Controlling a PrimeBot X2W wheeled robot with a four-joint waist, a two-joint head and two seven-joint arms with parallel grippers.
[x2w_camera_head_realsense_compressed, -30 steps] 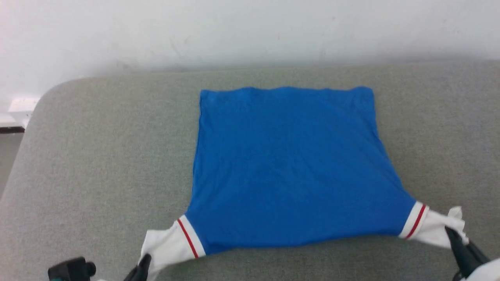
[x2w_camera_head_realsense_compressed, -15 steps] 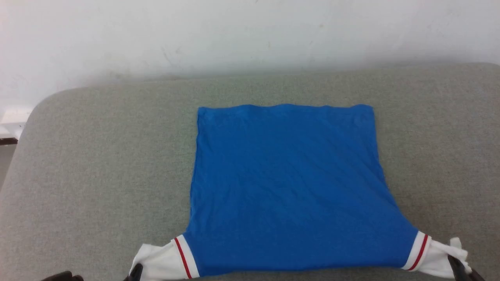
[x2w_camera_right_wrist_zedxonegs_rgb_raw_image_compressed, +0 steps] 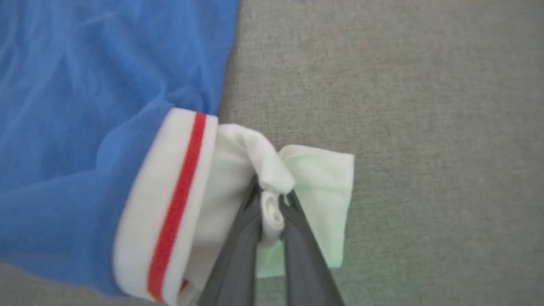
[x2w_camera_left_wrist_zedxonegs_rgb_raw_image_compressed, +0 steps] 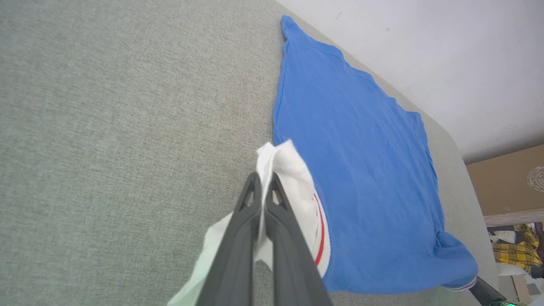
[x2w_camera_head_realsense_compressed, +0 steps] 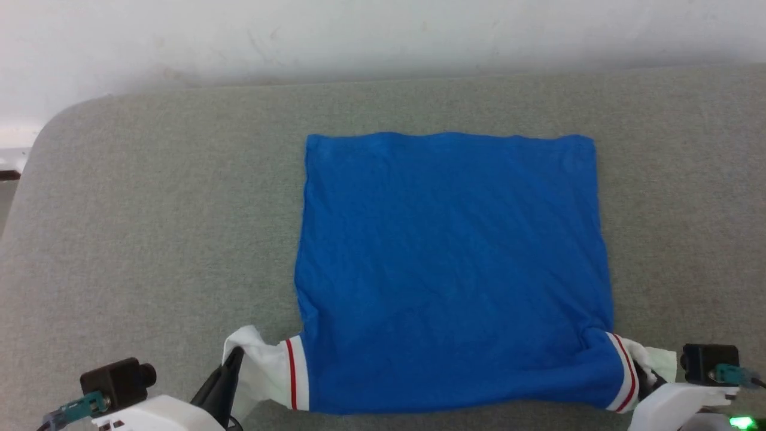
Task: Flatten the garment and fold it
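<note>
- The garment (x2w_camera_head_realsense_compressed: 449, 269) lies spread on the grey padded surface (x2w_camera_head_realsense_compressed: 149, 209), about midway between its left and right edges. Its hem points to the far edge by the wall (x2w_camera_head_realsense_compressed: 359, 36) and its sleeves lie along the near edge. The upturned face is plain blue
- Your left gripper (x2w_camera_left_wrist_zedxonegs_rgb_raw_image_compressed: 263, 183) is closed on the left sleeve (x2w_camera_head_realsense_compressed: 263, 365), with thin white cloth pinched flat between the fingers
- Your right gripper (x2w_camera_right_wrist_zedxonegs_rgb_raw_image_compressed: 270, 196) is closed on a bunched wad of the right sleeve (x2w_camera_right_wrist_zedxonegs_rgb_raw_image_compressed: 229, 170), close to the near edge
- The step in hand looks like flattening. The body is mostly smooth, but a pucker (x2w_camera_head_realsense_compressed: 589, 341) sits where the right sleeve meets it, and both sleeves are crumpled rather than laid out
- Draw the two sleeves apart, the left one toward the left edge and the right one toward the right edge, with even tension so the body does not skew
- Travel low over the surface, because lifting would likely raise the shoulders and fold the blue panel under
- Pull gently on the right, since a grip on a wad may slip or catch only one layer
- Avoid hauling toward yourself, as the shoulder line already lies close to the near edge
- Lay each sleeve flat on the surface before you let the fingers part
</note>
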